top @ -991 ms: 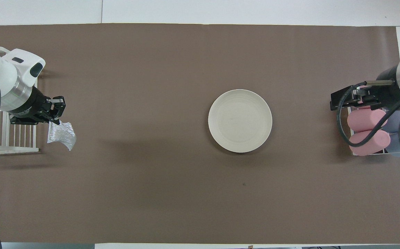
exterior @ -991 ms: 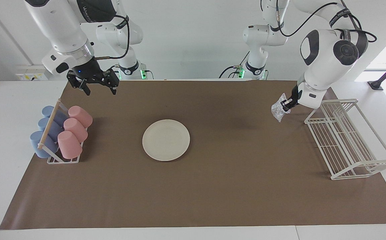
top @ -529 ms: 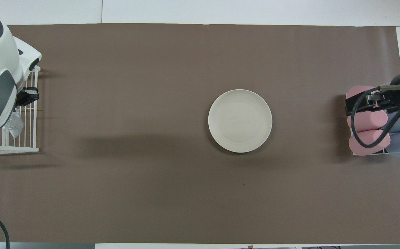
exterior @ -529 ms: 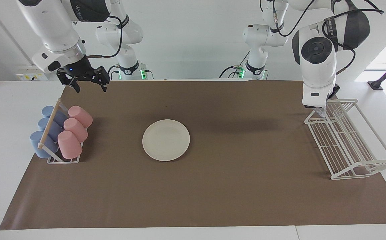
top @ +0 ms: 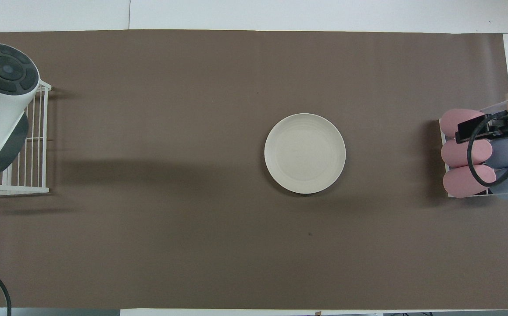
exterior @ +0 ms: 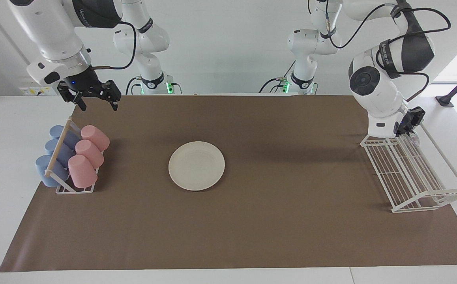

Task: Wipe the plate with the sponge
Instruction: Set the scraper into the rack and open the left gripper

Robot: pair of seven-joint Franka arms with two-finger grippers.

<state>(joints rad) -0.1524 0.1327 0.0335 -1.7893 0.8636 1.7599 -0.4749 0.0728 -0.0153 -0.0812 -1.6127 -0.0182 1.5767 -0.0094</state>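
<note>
Left gripper (exterior: 409, 125) hangs over the wire rack (exterior: 414, 169), its jaws' state unreadable; carry the sponge (exterior: 413, 135) to the plate (exterior: 196, 165), press flat. Right gripper (exterior: 93, 97) waits, jaws spread.

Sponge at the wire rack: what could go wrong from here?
1. The sponge barely shows under the left gripper, right at the white wire rack; it could snag on the wires.
2. The left wrist sits close to the rack's rim; a sweep toward the plate may knock it.
3. The right gripper waits open above the cup rack; nothing steadies the plate, which may slide when wiped.
</note>
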